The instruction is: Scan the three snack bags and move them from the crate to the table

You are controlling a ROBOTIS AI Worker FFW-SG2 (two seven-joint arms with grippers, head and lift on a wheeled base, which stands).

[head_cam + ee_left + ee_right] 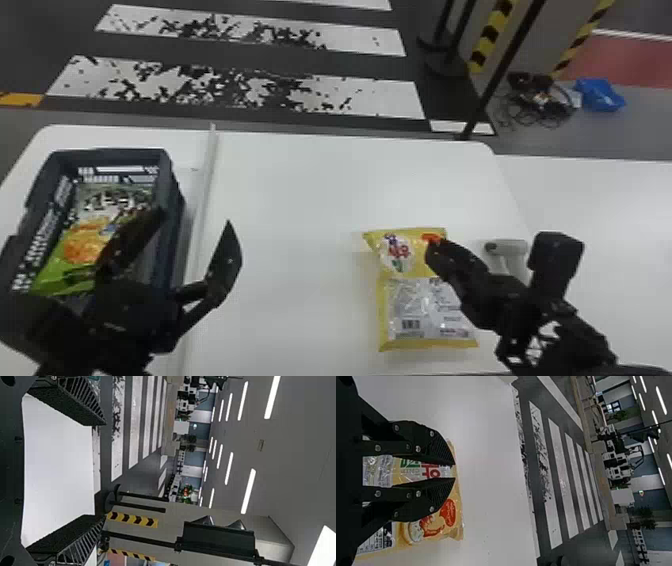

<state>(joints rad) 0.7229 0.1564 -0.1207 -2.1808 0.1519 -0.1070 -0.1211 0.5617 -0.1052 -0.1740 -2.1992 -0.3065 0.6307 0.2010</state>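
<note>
My left gripper point(194, 218) stands open with nothing between its fingers, beside and partly over the dark crate point(172, 200). In the left wrist view the left gripper point(102, 470) has its fingers wide apart. Green, orange and white snack packaging point(85, 242) lies in the crate, partly hidden by the left gripper. My right gripper point(433, 250) is over a yellow snack bag point(400, 252) on the table, whose whitish panel bears a barcode. In the right wrist view, a narrow gap separates the fingers of the right gripper point(454, 471), with the snack bag point(455, 528) behind them.
A pale handheld scanner point(506, 248) lies right of the yellow bag, partly covered by the right arm. A raised strip point(202, 195) crosses the white table point(295, 200) between crate and bag. Another white surface point(600, 210) adjoins at the right.
</note>
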